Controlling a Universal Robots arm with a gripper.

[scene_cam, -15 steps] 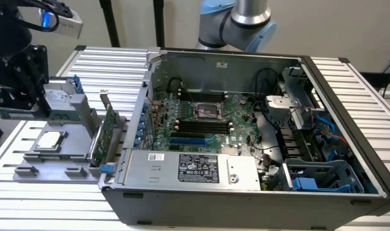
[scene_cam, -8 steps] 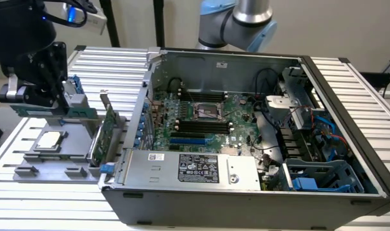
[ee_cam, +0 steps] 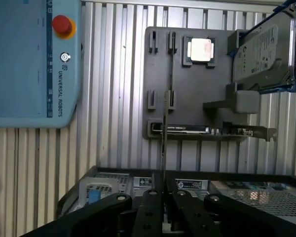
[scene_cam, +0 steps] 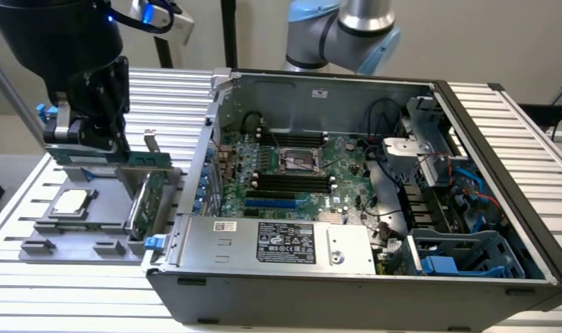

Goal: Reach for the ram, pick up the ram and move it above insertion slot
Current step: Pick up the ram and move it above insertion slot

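A robotics lab; slatted aluminium table [scene_cam: 503, 118], opened computer case [scene_cam: 355, 277], teach pendant [ee_cam: 34, 64].

An open computer case [scene_cam: 374, 208] fills the exterior view's centre and right on the slatted bench [scene_cam: 503, 118]. At left, a grey fixture tray [scene_cam: 78, 239] carries what looks like a processor [scene_cam: 70, 203] and an upright expansion card [scene_cam: 150, 201].

Ribbed matt aluminium table [scene_cam: 503, 125]; grey matt plastic holder tray [ee_cam: 187, 89]; glossy metal chip [ee_cam: 200, 49]

Ribbed aluminium table [scene_cam: 503, 125], plain pale wall [scene_cam: 503, 41] behind, soft even light
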